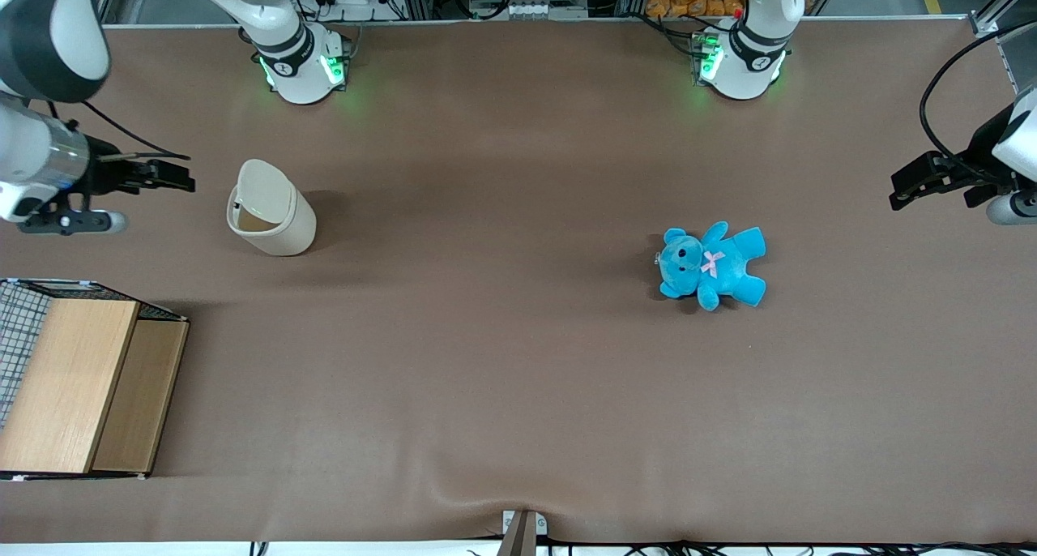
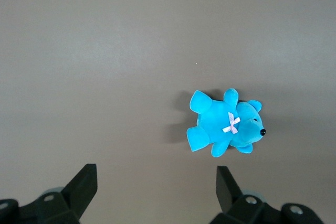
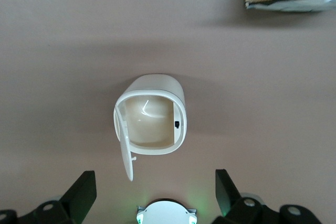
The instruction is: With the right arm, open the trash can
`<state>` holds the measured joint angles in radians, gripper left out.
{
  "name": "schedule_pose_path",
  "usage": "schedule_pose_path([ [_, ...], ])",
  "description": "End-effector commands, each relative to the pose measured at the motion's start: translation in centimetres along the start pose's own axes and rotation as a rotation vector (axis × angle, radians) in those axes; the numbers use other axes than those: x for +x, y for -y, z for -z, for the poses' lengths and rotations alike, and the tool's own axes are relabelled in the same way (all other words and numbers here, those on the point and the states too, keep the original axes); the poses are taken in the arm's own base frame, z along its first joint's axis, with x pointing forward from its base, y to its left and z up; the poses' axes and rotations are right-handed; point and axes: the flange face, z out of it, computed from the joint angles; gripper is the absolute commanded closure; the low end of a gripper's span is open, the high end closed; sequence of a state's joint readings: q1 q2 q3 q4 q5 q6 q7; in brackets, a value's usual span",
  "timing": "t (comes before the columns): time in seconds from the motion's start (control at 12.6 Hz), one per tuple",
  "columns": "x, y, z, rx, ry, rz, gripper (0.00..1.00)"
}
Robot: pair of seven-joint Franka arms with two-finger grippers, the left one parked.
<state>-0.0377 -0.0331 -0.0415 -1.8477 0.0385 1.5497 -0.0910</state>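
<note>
Trash can (image 1: 271, 211) stands upright on the brown counter (image 1: 518, 378) toward the working arm's end, its flat lid (image 1: 261, 187) swung up on its hinge so that we look straight into the cream-white hollow. From the right wrist camera we see the lid (image 3: 125, 145) standing on edge along one side of the rim, and the bin (image 3: 152, 114) below the tool, clear of both fingers.

We find the right arm (image 1: 36, 94) raised at the counter's edge, its silvery wrist and the black tool (image 1: 174, 175) pointing nearly straight down, higher than the can and not touching it. In the wrist view its fingers (image 3: 81, 192) are spread wide with nothing between them, and one of the arm bases, with its green lights (image 3: 164, 214), shows in the gap.

A wooden box (image 1: 81, 386) with a wire-mesh side sits nearer the front camera than the tool. A blue teddy bear (image 1: 713, 266) with a pink bow lies on its back, well apart from the tool, toward the parked arm's end.
</note>
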Motion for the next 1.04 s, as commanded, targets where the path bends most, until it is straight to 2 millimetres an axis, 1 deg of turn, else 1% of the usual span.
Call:
schedule_pose_path([
  [0.0,0.1,0.4,5.5,-0.011,-0.018,0.012,0.0],
  [0.08,-0.2,0.5,7.2,-0.014,-0.047,0.012,0.0],
  [0.24,-0.7,0.3,9.7,-0.019,-0.099,0.001,0.0],
  [0.56,-1.7,0.4,13.8,-0.03,-0.191,-0.001,0.0],
  [0.64,-1.9,0.3,14.6,-0.031,-0.211,-0.002,0.0],
  [0.72,-2.0,0.4,15.2,-0.033,-0.227,0.0,0.0],
  [0.8,-1.8,0.0,15.2,-0.032,-0.231,-0.006,0.0],
  [0.96,-0.4,-0.7,14.0,-0.05,-0.225,-0.017,0.0],
])
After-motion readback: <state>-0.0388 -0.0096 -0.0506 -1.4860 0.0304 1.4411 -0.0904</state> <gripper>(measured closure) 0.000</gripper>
